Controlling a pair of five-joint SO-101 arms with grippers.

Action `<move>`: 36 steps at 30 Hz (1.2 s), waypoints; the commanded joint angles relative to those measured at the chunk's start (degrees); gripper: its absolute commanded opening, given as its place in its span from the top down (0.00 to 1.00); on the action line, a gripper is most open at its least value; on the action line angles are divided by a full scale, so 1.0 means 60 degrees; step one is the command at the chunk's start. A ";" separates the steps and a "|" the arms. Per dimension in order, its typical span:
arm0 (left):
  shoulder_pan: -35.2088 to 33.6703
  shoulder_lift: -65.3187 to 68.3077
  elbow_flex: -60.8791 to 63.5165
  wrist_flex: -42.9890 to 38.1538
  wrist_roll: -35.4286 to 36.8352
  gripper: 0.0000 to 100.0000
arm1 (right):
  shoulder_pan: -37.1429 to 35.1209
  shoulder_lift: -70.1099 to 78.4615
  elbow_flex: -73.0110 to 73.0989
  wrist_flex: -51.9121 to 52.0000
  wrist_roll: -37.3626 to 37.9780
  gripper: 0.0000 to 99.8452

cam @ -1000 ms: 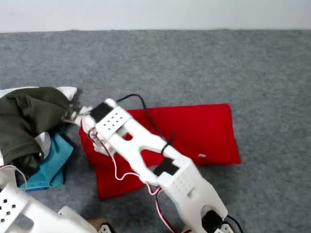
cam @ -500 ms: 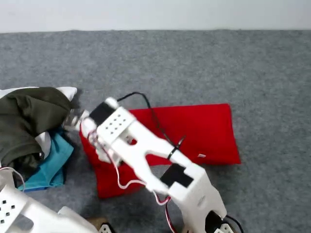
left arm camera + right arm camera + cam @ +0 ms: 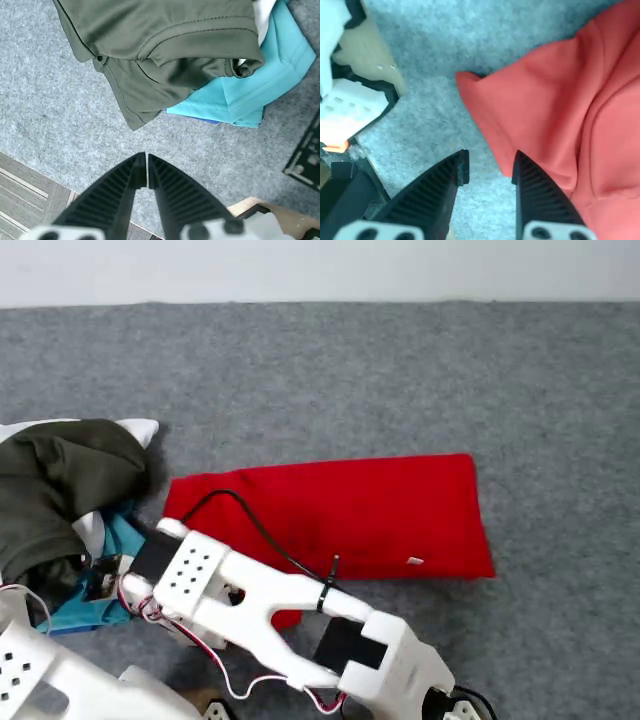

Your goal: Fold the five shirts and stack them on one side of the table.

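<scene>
The left gripper (image 3: pixel 147 161) hangs nearest, its jaws pressed together on nothing, above grey carpet (image 3: pixel 400 370) on the near side of the heap left of the red shirt (image 3: pixel 380 510). The right gripper (image 3: pixel 490 160) is parted by a modest gap and empty, poised over the red shirt's near-left corner where cloth meets carpet. The red shirt lies flat, folded into a long rectangle. Just beside its left end an olive shirt (image 3: pixel 70 480) drapes over a teal shirt (image 3: pixel 250 95) and a white shirt (image 3: pixel 135 428).
</scene>
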 commanded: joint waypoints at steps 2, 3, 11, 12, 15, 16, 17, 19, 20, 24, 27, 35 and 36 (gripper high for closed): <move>-0.0044 -0.0176 -0.0286 0.0205 0.0029 0.99 | -0.0095 0.0711 -0.0103 -0.0212 -0.0015 0.85; -0.0044 -0.0176 -0.0286 0.0205 0.0029 0.99 | -0.0095 0.0916 -0.0117 -0.0315 0.0059 0.85; -0.0044 -0.0176 -0.0286 0.0205 0.0029 0.99 | 0.0081 0.2029 -0.0132 -0.0916 0.0396 0.85; -0.0044 -0.0176 -0.0286 0.0205 0.0029 0.99 | 0.0183 0.2117 -0.0132 -0.0945 0.0396 0.87; -0.0044 -0.0176 -0.0286 0.0205 0.0029 0.99 | 0.0476 0.2381 -0.0234 -0.1048 0.0645 0.96; -0.0044 -0.0176 -0.0286 0.0190 0.0029 0.99 | 0.0564 0.2425 -0.0234 -0.1062 0.0850 0.99; -0.0044 -0.0176 -0.0286 0.0190 0.0029 0.99 | 0.0637 0.2469 -0.0234 -0.1062 0.0967 0.99; -0.0044 -0.0176 -0.0286 0.0190 0.0029 0.99 | 0.0784 0.2498 -0.0234 -0.1048 0.0996 0.99; -0.0044 -0.0176 -0.0286 0.0190 0.0029 0.99 | 0.0872 0.2484 -0.0249 -0.1062 0.0996 0.99; -0.0044 -0.0176 -0.0286 0.0190 0.0029 0.99 | 0.1179 0.2234 -0.0689 -0.0667 0.1026 0.99; 0.0000 -0.0176 -0.0286 0.0190 0.0029 0.99 | 0.1399 0.1722 -0.1231 -0.0154 0.1040 0.99; 0.0029 -0.0161 -0.0286 0.0176 0.0059 0.99 | 0.2513 0.0256 -0.1817 -0.0066 0.1040 0.99; 0.0029 -0.0161 -0.0286 0.0176 0.0059 0.99 | 0.2645 0.0227 -0.1890 -0.0212 0.1011 0.99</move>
